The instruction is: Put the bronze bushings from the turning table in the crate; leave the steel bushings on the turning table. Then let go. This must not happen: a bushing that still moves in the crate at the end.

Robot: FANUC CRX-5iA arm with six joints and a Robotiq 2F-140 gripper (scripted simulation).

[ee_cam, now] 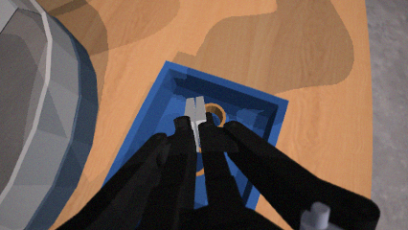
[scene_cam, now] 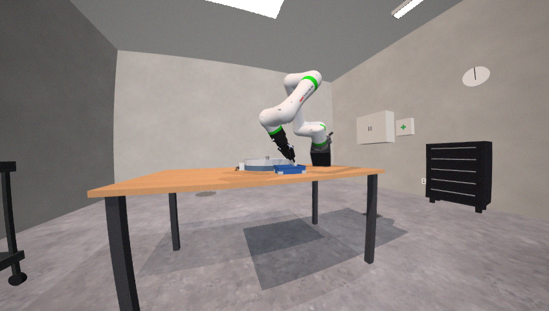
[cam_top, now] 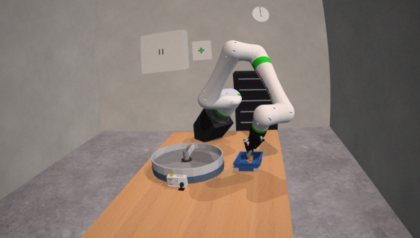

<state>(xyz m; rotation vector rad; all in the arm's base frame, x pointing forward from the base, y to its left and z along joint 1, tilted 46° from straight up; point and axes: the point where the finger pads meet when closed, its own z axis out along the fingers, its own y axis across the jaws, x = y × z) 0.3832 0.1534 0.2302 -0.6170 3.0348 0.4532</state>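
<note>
The gripper (ee_cam: 194, 115) is dipping into the blue crate (ee_cam: 268, 107) with its fingers pinched together on the wall of a bronze bushing (ee_cam: 214, 114), so it should be opening low and gently there.
</note>
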